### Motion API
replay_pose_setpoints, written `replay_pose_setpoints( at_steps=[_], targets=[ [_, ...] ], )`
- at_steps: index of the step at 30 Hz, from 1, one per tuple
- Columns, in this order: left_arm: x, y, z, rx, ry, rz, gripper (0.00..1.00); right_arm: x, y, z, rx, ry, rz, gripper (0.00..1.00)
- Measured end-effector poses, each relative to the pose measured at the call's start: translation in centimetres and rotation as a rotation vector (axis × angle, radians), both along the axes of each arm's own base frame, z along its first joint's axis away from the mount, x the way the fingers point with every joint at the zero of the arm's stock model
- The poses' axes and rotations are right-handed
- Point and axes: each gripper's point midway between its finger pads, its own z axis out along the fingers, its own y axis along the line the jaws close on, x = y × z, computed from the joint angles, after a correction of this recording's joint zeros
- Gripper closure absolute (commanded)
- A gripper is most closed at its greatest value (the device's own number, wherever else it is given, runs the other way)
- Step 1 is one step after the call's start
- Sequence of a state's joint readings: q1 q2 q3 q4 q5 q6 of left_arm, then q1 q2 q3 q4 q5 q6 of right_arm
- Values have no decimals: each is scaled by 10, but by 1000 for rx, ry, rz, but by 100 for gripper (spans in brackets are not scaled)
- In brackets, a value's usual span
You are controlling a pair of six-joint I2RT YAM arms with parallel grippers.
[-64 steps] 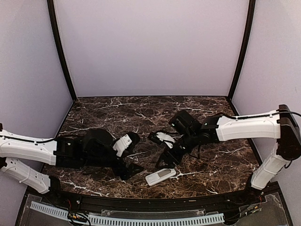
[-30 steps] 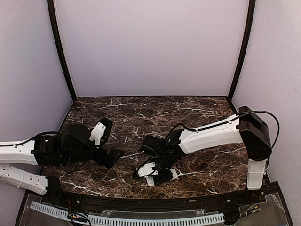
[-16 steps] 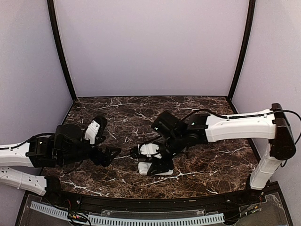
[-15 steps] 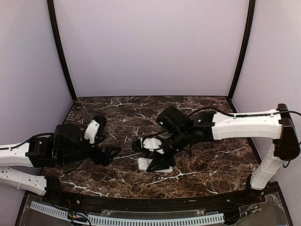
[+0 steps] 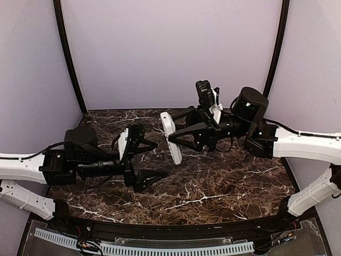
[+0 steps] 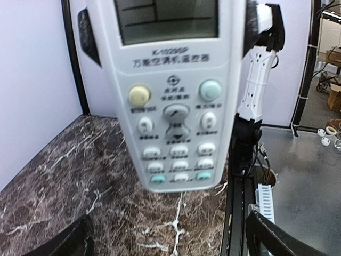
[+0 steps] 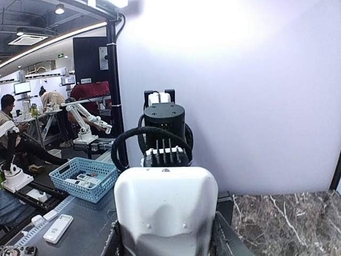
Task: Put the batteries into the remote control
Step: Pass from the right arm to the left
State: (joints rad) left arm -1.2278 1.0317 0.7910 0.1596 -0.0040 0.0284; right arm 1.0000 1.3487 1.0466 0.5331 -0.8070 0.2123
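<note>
The white remote control (image 5: 170, 137) is held upright in the air above the middle of the marble table (image 5: 229, 181). My right gripper (image 5: 171, 128) is shut on it, one finger on each side. In the right wrist view its plain white body (image 7: 166, 210) fills the space between my jaws (image 7: 166, 242). My left gripper (image 5: 160, 158) is open and empty, just left of the remote and facing it. The left wrist view shows the remote's screen and buttons (image 6: 173, 90) close ahead of the open left gripper (image 6: 176, 240). No batteries are in view.
The table's black front rail (image 5: 170, 226) runs along the near edge. Purple walls (image 5: 170, 53) close in the back and sides. A blue basket of remotes (image 7: 85, 178) stands off the table in the background.
My right gripper has lifted the remote from the table's front and turned it upright in the air. My left gripper has swung right and now faces the remote.
</note>
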Motion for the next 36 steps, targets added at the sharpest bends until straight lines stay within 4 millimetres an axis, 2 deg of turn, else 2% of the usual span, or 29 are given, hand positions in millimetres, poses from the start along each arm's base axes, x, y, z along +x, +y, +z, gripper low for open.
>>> replay_pose_setpoints(
  at_steps=[4,10,15,20,24,25,26,27,28,29,30,33,36],
  targets=[
    [-10,-10,31,-100,-47,-70,5,-3,-4,19,73,-10,13,82],
    [-4,-27,64,-160,-84,-74,18,-2,-6,23,103,2,-3,83],
    [5,-41,66,-148,-91,-53,36,-2,-5,23,111,7,-15,83],
    [3,-43,65,-150,-80,-57,65,-2,-5,24,124,-9,-26,84],
    [0,-43,67,-161,-70,-73,78,-4,-6,26,139,-28,-30,83],
    [0,-43,66,-161,-69,-75,79,-4,-6,26,139,-27,-32,80],
    [0,-44,66,-161,-68,-76,80,-4,-6,26,139,-27,-33,73],
    [0,-43,66,-160,-66,-76,83,-4,-6,25,137,-27,-35,60],
    [0,-43,65,-155,-61,-74,85,-3,-6,24,132,-25,-38,43],
    [1,-43,63,-149,-54,-69,87,-3,-6,22,124,-21,-45,17],
    [1,-42,61,-143,-45,-64,87,-2,-6,21,114,-16,-53,3],
    [16,-33,45,-84,-5,40,88,10,-8,16,65,32,-140,1],
    [38,-19,18,6,78,200,88,39,-18,12,5,107,-341,1]
  ],
)
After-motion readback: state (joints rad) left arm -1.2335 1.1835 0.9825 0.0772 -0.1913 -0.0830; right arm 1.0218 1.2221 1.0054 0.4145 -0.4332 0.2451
